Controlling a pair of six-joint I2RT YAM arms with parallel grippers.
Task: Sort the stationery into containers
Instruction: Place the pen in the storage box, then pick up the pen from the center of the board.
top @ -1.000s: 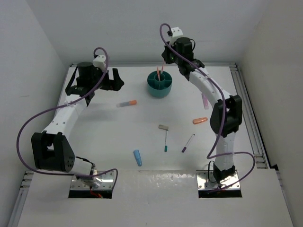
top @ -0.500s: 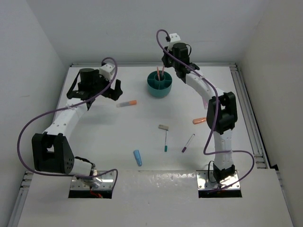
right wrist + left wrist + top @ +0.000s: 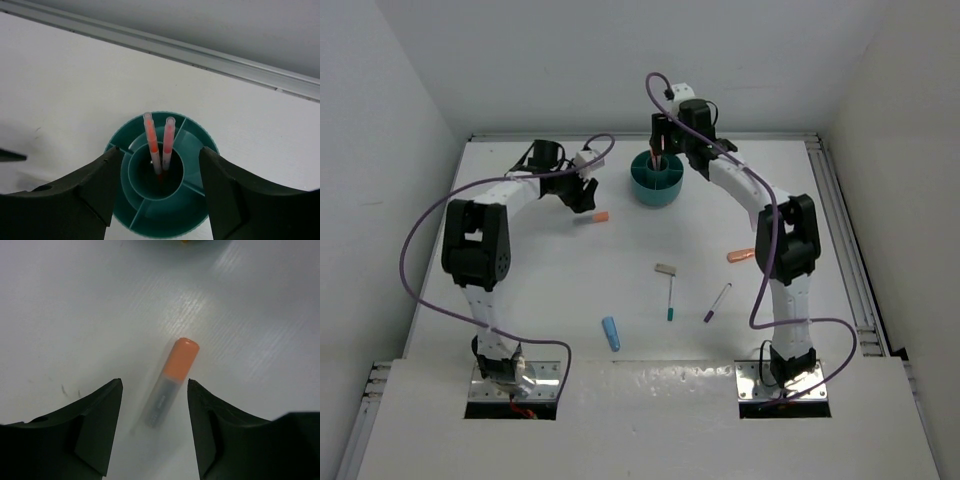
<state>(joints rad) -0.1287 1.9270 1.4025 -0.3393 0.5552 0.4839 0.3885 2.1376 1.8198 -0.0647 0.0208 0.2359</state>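
A short marker with an orange cap [image 3: 171, 387] lies flat on the white table, and my left gripper [image 3: 155, 385] stands open over it, one finger on each side, neither touching it. From above, the marker [image 3: 592, 217] sits just in front of the left gripper [image 3: 580, 192]. The round teal cup [image 3: 162, 175] holds two thin red pens [image 3: 159, 142] upright in its centre tube. My right gripper [image 3: 161, 150] hangs open above the cup [image 3: 657, 182], holding nothing.
Loose on the table are an orange cylinder [image 3: 741, 255], a grey-beige block [image 3: 665, 269], a teal-ended pen [image 3: 670, 298], a purple-ended pen [image 3: 717, 302] and a blue cylinder [image 3: 611, 333]. A metal rail [image 3: 200, 57] runs behind the cup.
The right gripper has opened over the cup, and a second red pen now stands in it. The left arm has swung right and down onto the orange-capped marker, its jaws narrowing.
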